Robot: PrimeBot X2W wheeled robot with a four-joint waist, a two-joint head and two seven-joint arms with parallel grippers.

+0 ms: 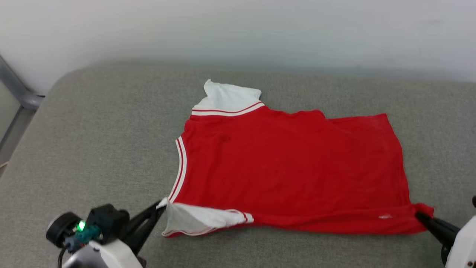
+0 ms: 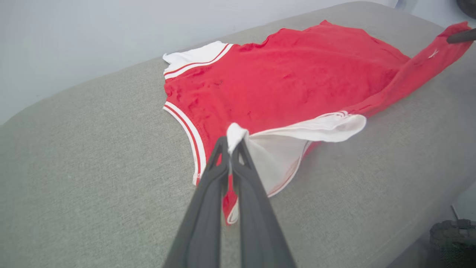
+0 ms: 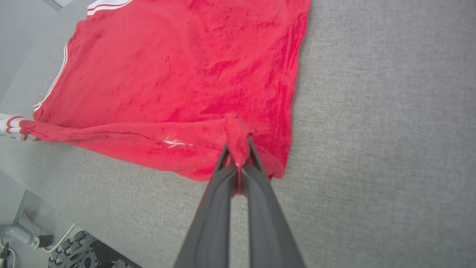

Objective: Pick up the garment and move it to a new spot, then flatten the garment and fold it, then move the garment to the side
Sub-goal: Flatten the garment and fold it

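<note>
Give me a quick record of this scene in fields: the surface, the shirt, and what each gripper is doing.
surface: grey fabric cushion
garment: red jersey T-shirt with white sleeves and striped trim, spread out, plain red side up
left gripper: shut on white sleeve edge by the neck trim
right gripper: shut on near hem corner
near edge: stretched between both grippers

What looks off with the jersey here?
The jersey isn't flat: its near edge is rolled into a ridge between the left tool and right tool, both pinching it, and the near white sleeve is crumpled.
</note>
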